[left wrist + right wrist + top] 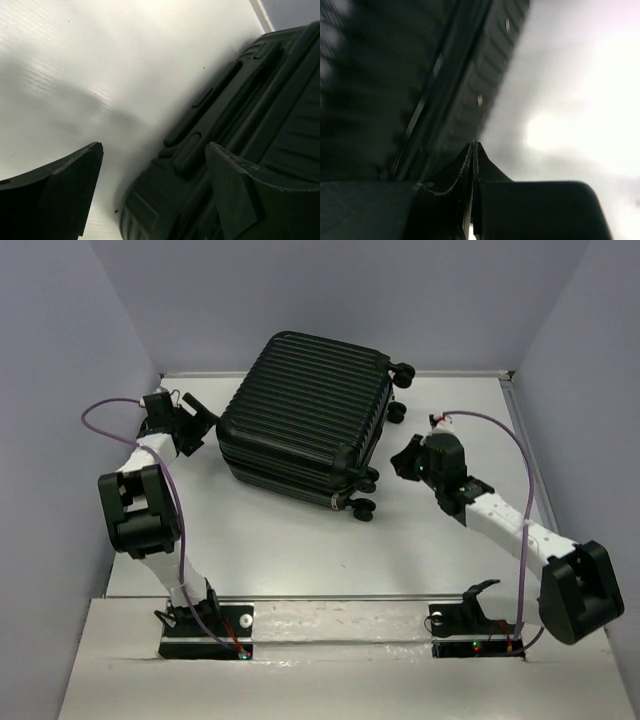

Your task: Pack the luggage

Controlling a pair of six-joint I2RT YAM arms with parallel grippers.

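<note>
Since the closed black suitcase (305, 420) lies flat on the surface (270, 540), with the left hand (198, 426) spread beside its left end and the right hand (406, 460) pressed together near its caster wheels (365, 508), it is best braced from both ends before being opened.

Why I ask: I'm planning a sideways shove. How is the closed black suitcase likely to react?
The luggage lies flat on a broad shell, so it should slide, not tip. Its ribbed hard shell looks stiff and unlikely to dent. The casters stick out sideways, so they probably won't roll it; it may pivot.
</note>
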